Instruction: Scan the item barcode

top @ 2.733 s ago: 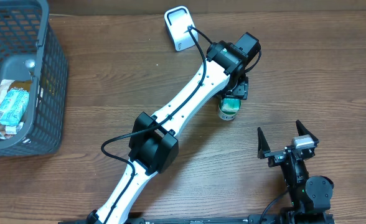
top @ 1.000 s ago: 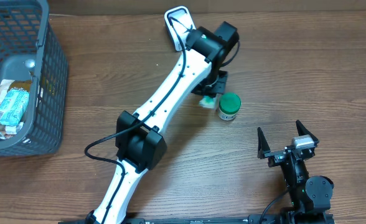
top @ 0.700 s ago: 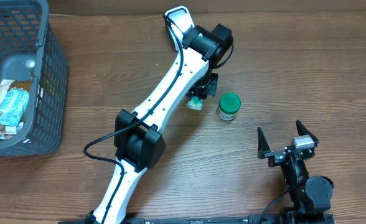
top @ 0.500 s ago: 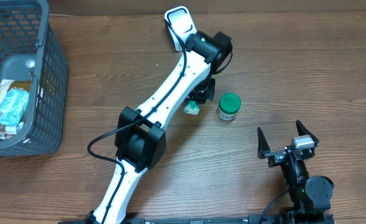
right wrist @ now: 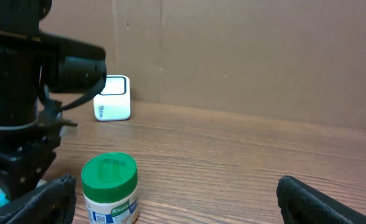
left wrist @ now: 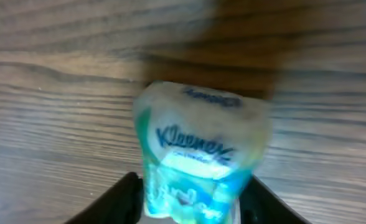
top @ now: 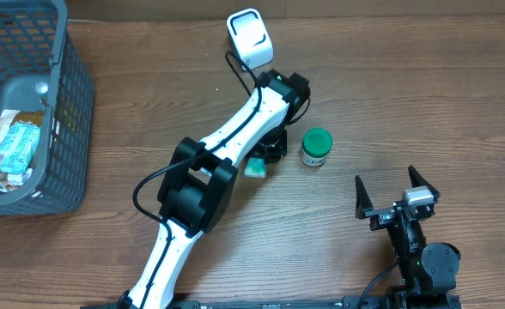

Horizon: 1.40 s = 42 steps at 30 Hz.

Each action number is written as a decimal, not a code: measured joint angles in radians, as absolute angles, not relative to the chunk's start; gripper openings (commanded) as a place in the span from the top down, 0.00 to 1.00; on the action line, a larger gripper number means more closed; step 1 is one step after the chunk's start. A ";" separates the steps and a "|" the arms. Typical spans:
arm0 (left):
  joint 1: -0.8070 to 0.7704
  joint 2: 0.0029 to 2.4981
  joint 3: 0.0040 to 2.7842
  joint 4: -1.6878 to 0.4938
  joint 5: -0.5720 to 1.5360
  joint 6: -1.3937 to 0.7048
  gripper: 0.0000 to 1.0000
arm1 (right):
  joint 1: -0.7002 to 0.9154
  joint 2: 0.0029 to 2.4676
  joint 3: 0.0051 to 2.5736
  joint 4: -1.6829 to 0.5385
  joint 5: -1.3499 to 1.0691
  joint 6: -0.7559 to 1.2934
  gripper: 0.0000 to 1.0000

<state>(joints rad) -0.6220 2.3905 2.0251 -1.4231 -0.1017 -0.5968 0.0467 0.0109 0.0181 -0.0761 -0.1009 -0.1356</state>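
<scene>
A small teal and white Kleenex tissue pack (top: pixel 255 166) lies on the wooden table, left of a green-lidded jar (top: pixel 315 146). My left gripper (top: pixel 270 153) hangs right over the pack. In the left wrist view the pack (left wrist: pixel 198 149) sits blurred between the two black fingers of the left gripper (left wrist: pixel 194 182). The jaws are parted, with a thin gap on the right side. The white barcode scanner (top: pixel 249 36) stands at the back. My right gripper (top: pixel 386 184) rests wide open at the front right, holding nothing. The jar (right wrist: pixel 110 186) stands ahead of it, to the left.
A grey plastic basket (top: pixel 63 112) with several packaged goods stands at the far left. The scanner (right wrist: pixel 112 98) shows against a brown cardboard wall in the right wrist view. The left arm stretches diagonally across the middle of the table.
The left arm pulled back from the jar toward the front left with the tissue pack. The pack now lies on the table, and the jaws are opening around it. The right arm is still.
</scene>
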 measured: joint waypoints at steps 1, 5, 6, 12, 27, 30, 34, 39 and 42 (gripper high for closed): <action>-0.618 2.391 2.018 -1.420 -0.101 -0.595 0.33 | 0.047 0.011 0.018 -0.076 -0.101 -0.135 0.00; -0.596 2.391 2.014 -1.413 -0.078 -0.578 0.23 | 0.046 0.011 0.019 -0.076 -0.101 -0.135 0.00; -0.588 2.391 2.014 -1.413 -0.066 -0.568 0.23 | 0.047 0.011 0.019 -0.076 -0.101 -0.136 0.00; -0.510 2.390 2.014 -1.403 0.067 -0.439 0.30 | 0.047 0.011 0.019 -0.076 -0.101 -0.135 0.00; -0.437 2.390 2.014 -1.393 0.301 -0.167 0.37 | 0.047 0.011 0.018 -0.076 -0.101 -0.135 0.00; -0.432 2.390 2.014 -1.414 0.311 -0.156 0.42 | 0.047 0.011 0.019 -0.076 -0.101 -0.135 0.00; -0.422 2.390 2.014 -1.427 0.319 -0.153 0.46 | 0.047 0.011 0.019 -0.076 -0.101 -0.135 0.00; -0.406 2.388 2.014 -1.441 0.323 -0.153 0.46 | 0.047 0.011 0.019 -0.076 -0.101 -0.135 0.00; -0.403 2.386 2.014 -1.443 0.322 -0.154 0.47 | 0.047 0.011 0.018 -0.076 -0.101 -0.135 0.00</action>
<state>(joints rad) -0.4030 2.3863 2.0136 -1.4433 0.3222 -0.1535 0.0467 0.0109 0.0181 -0.0761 -0.1009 -0.1352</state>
